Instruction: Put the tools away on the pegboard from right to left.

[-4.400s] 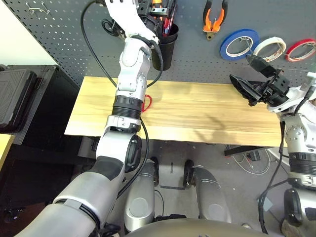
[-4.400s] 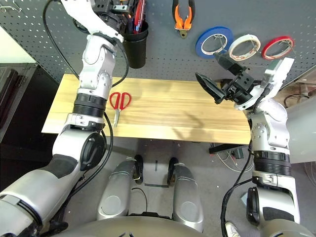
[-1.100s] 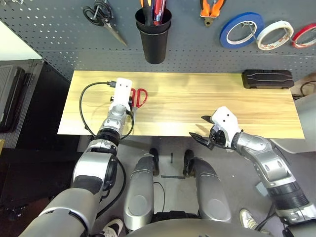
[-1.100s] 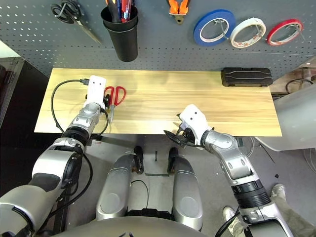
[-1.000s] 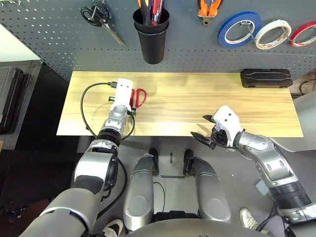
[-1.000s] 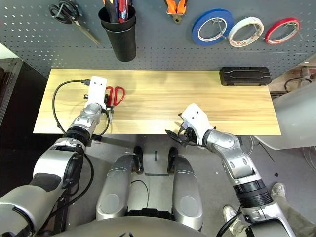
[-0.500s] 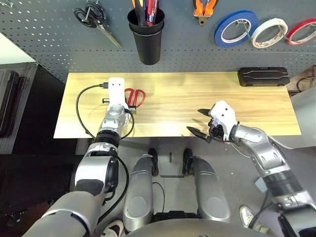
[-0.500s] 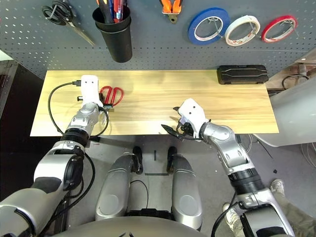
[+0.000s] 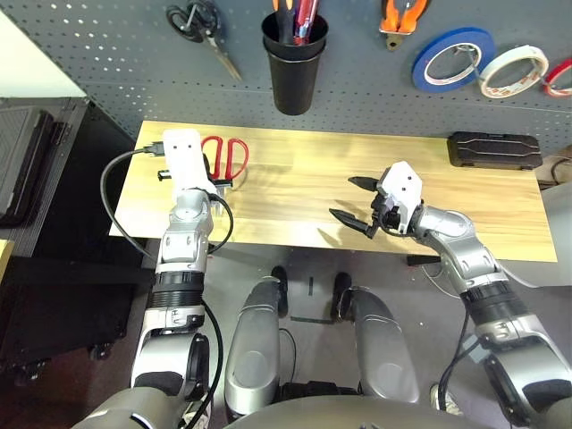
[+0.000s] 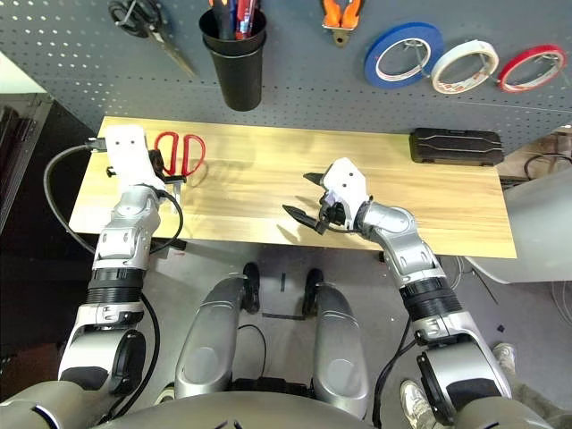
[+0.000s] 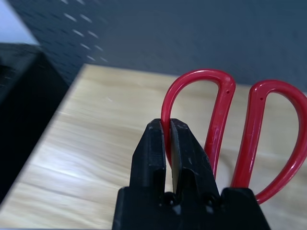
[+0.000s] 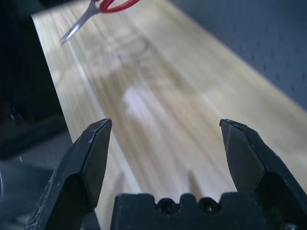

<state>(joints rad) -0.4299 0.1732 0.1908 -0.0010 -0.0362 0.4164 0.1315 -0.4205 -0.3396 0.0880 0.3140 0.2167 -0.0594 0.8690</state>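
My left gripper (image 11: pixel 166 129) is shut on one red handle loop of the red-handled scissors (image 9: pixel 223 156) at the left end of the wooden table (image 9: pixel 295 188). I cannot tell whether the scissors are lifted off it. My right gripper (image 9: pixel 356 203) hangs open with nothing in it over the table's front middle. On the pegboard (image 9: pixel 107 54) hang the orange-and-black pliers (image 9: pixel 398 16) and the whitish tape roll (image 9: pixel 514 71). The black cup (image 9: pixel 295 67) holds the black-and-orange screwdriver (image 9: pixel 283 11) with other handles.
Black-handled scissors (image 9: pixel 204 25) hang at the pegboard's left. A blue tape roll (image 9: pixel 451 58) and a red tape roll (image 9: pixel 560 76) flank the whitish one. A black case (image 9: pixel 494 150) lies at the table's back right. A black box (image 9: pixel 31 161) stands left of the table.
The camera has shifted. My right gripper has come up from the table's front edge to over its top. My left gripper, still on the scissors, has moved toward the pegboard.
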